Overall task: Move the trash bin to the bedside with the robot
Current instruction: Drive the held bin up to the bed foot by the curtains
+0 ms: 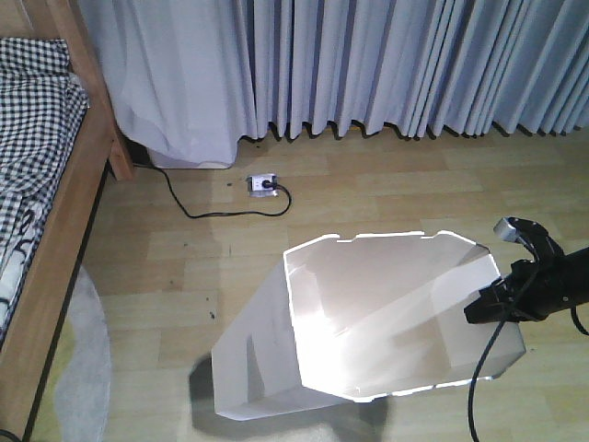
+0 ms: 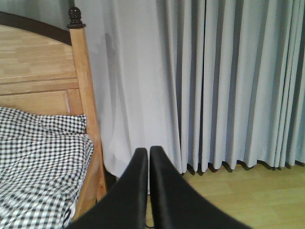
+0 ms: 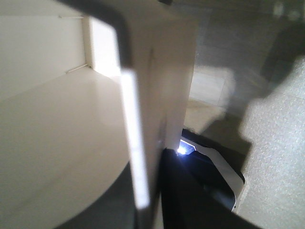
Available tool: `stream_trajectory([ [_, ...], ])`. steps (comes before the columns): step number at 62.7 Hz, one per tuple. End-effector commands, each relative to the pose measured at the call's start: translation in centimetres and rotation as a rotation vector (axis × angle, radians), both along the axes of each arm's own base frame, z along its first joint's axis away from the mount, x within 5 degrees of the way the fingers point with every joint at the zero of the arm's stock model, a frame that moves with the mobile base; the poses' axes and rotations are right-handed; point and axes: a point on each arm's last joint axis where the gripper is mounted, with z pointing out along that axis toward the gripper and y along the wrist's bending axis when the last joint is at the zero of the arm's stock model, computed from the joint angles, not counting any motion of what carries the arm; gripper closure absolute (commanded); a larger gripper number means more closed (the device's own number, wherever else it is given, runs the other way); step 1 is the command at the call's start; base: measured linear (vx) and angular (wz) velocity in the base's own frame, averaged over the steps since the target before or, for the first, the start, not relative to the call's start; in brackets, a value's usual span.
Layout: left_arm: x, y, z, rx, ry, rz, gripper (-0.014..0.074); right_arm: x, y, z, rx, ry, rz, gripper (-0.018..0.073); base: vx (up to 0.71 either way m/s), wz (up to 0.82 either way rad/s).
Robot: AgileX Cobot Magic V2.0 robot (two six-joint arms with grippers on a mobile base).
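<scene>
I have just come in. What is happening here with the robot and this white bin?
The right claw is clamped on the rim of the white trash bin, with the thin wall between its jaws, and holds the bin tilted over the wooden floor. The bed with checked bedding stands to the left, apart from the bin, so the bin is not yet at the bedside. The left claw is shut and holds nothing.

Your left tool sits at the bottom of your view, its two black fingers pressed together. To its left stands the bed, its wooden post topped by a dark knob, with checked bedding beside the post. Grey curtains hang down to the wooden floor.
</scene>
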Motion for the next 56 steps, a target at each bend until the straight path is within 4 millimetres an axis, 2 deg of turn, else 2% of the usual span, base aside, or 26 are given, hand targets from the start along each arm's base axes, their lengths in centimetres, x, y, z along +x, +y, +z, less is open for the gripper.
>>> stream_trajectory([
  [1,-0.02,-0.05,0.32,-0.022,-0.070,-0.009,0.0603,0.37,1.33,3.39,0.225,-0.030,-0.015,0.0563,0.19,-0.04],
  [56,-0.02,-0.05,0.32,-0.022,-0.070,-0.009,0.0603,0.38,1.32,3.39,0.224,-0.030,-0.016,0.0563,0.17,0.01],
])
